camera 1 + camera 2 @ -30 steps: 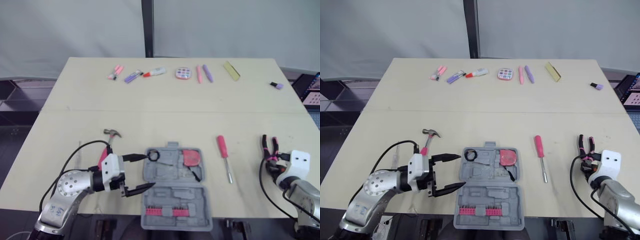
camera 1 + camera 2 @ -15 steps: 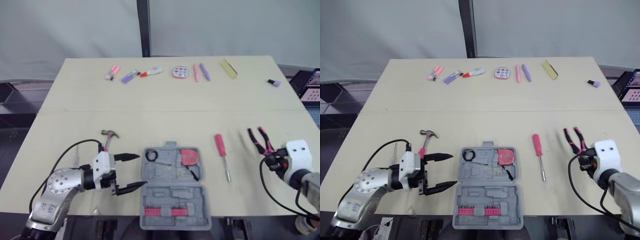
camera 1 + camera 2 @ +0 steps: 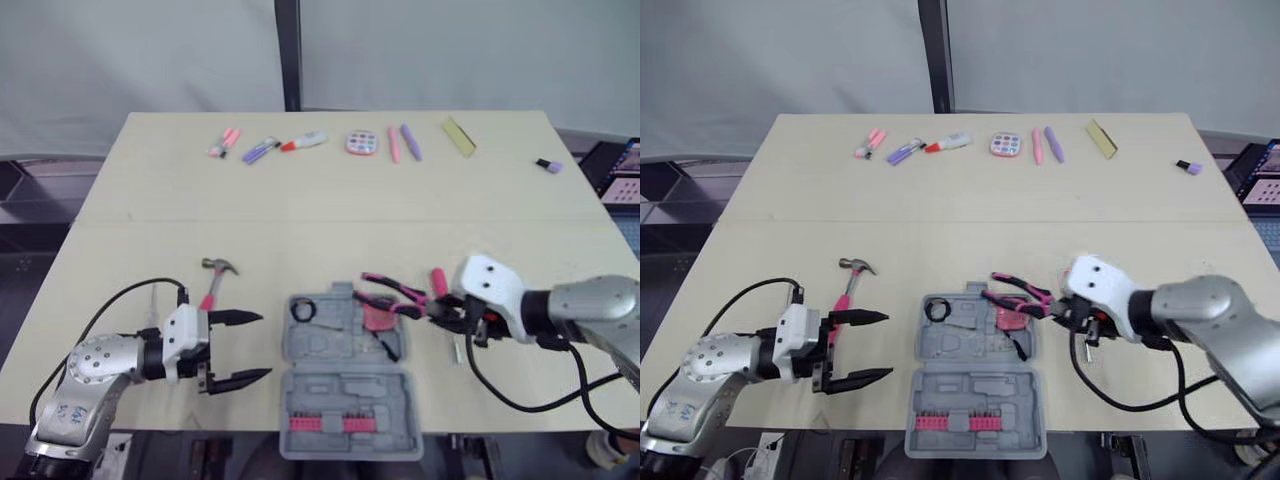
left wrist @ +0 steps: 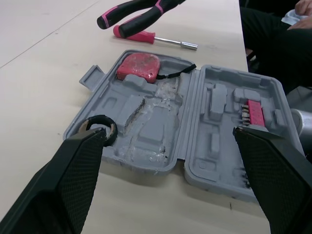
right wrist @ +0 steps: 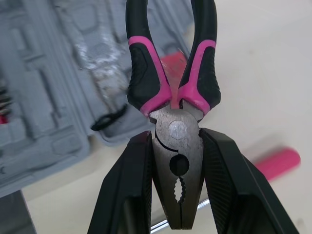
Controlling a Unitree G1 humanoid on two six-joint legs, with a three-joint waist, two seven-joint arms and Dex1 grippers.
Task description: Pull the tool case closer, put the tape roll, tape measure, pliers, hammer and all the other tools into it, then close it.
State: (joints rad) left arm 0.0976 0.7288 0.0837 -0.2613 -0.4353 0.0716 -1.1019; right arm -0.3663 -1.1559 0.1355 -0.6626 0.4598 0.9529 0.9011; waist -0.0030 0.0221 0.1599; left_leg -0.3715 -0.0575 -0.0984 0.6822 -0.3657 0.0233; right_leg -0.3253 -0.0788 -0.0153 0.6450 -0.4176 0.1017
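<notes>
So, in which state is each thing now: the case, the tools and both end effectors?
tool case, open, lying flat on the table
tape roll, inside the case
tape measure, inside the case
pliers, lifted, held near the case
hammer, lying on the table, outside
screwdriver, lying on the table, outside
left end effector, open, empty
right end effector, shut on pliers

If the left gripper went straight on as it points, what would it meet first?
Probably the left gripper would meet the side wall of the open tool case, straight ahead, though its height is unclear.
</notes>
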